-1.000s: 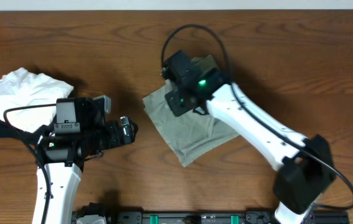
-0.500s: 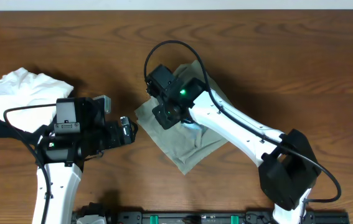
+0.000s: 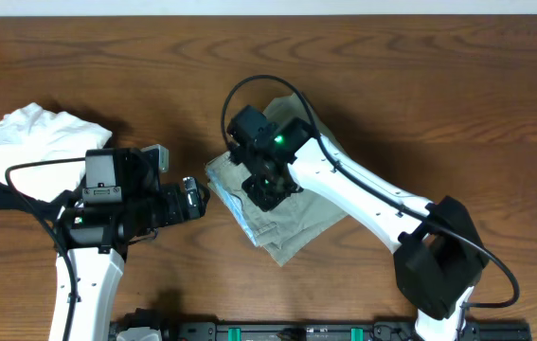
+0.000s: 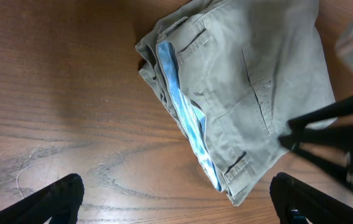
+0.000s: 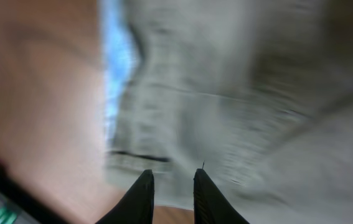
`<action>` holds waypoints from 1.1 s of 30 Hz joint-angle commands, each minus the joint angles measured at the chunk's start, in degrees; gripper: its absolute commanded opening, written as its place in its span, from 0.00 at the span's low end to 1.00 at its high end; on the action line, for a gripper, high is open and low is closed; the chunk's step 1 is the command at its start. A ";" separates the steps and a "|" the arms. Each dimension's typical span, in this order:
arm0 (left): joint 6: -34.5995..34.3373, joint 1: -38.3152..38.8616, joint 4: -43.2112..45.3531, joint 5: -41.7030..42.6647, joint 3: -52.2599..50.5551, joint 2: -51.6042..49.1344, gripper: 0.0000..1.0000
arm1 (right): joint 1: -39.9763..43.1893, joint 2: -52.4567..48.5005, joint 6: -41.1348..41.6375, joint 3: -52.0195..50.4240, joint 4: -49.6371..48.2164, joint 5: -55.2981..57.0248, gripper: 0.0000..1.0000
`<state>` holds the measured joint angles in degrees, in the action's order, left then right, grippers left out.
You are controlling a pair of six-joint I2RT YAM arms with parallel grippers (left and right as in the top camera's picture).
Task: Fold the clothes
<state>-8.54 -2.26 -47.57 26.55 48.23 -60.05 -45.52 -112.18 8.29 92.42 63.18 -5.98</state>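
Observation:
The clothes (image 3: 292,223) lie as a folded sage-khaki bundle on the wooden table, with a pale blue inner layer (image 4: 182,106) showing along the left edge. Pocket seams and a belt loop show in the left wrist view (image 4: 251,74). My right gripper (image 3: 268,189) is above the bundle near its left side. Its fingers (image 5: 173,177) are almost together with a narrow gap, and no fabric shows between them; that view is blurred, with the clothes (image 5: 244,93) beyond. My left gripper (image 3: 195,194) is open and empty (image 4: 176,202), just left of the bundle, not touching it.
A crumpled white cloth (image 3: 36,137) lies at the far left of the table. The right arm's black fingers (image 4: 325,134) show at the right of the left wrist view. A dark rail (image 3: 296,332) runs along the front edge.
The right gripper moved left and then toward the front over the clothes. The fabric shifted left and bunched into a thicker bundle, exposing the blue layer. The left arm has not moved.

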 commanded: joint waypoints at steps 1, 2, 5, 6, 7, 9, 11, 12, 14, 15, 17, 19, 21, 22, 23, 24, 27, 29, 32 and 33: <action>0.81 -0.20 0.26 -0.50 -0.37 0.24 0.98 | 3.10 -0.33 14.05 0.48 0.90 10.62 0.20; 0.81 -0.20 0.50 -0.50 -0.37 0.22 0.98 | 4.31 -0.33 17.31 0.48 1.29 11.47 0.20; 0.83 -0.17 1.44 -0.48 -0.37 0.09 0.98 | 8.35 -0.33 22.73 0.48 2.21 11.02 0.21; 0.83 -0.15 1.95 -0.48 -0.37 -0.04 0.98 | 9.60 -0.33 23.28 0.48 2.49 10.29 0.21; 1.29 0.11 2.91 -0.48 -0.37 -0.31 0.98 | 11.47 -0.33 23.39 0.48 2.86 8.74 0.21; 3.28 1.31 4.92 -0.46 -0.37 -0.94 0.98 | 13.68 -0.33 23.39 0.48 3.34 6.80 0.21; 4.96 3.50 7.58 -0.48 -0.35 -2.08 0.98 | 16.06 -0.33 23.37 0.48 4.00 4.33 0.21; 5.97 4.96 9.33 -0.46 -0.35 -2.99 0.98 | 17.07 -0.33 23.37 0.48 4.66 3.34 0.21; 8.92 7.78 12.68 -0.48 -0.22 -5.20 0.98 | 18.56 -0.33 23.41 0.48 6.27 2.51 0.20; 10.16 9.40 14.84 -0.50 0.17 -7.02 0.98 | 19.47 -0.33 23.43 0.48 7.43 2.75 0.19; 11.78 11.26 17.22 -0.52 1.73 -10.60 0.98 | 20.96 -0.31 23.61 0.48 9.09 3.08 0.18; 13.11 12.20 17.70 -1.79 5.29 -15.32 0.98 | 22.62 -0.04 23.58 0.48 10.60 3.34 0.18; 14.03 12.33 17.22 -3.93 10.03 -20.65 0.98 | 24.26 0.57 23.43 0.48 12.00 4.13 0.18; 15.23 12.33 16.83 -3.91 12.79 -23.61 0.98 | 25.07 1.07 23.06 0.48 12.63 4.68 0.18; 16.35 12.33 16.46 -3.91 15.17 -26.14 0.98 | 25.73 1.51 22.47 0.48 13.03 4.98 0.18; 17.53 12.37 16.15 -3.89 17.75 -28.94 0.98 | 26.43 2.19 21.62 0.48 13.42 5.16 0.18; 21.75 12.76 16.15 -3.89 23.23 -35.69 0.98 | 28.15 4.33 19.67 0.48 14.32 5.20 0.18; 24.20 12.74 16.26 -3.91 25.53 -39.54 0.98 | 29.09 5.99 18.91 0.48 15.04 5.60 0.18; 24.63 12.74 17.31 -3.91 26.47 -44.41 0.98 | 30.29 8.74 17.25 0.48 16.04 5.77 0.18; 24.63 12.76 17.44 -3.85 26.47 -45.77 0.98 | 30.64 9.53 16.81 0.48 16.26 5.77 0.18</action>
<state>12.84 10.31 -30.00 23.51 73.97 -102.39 -15.94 -106.54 27.75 92.42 78.98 -1.04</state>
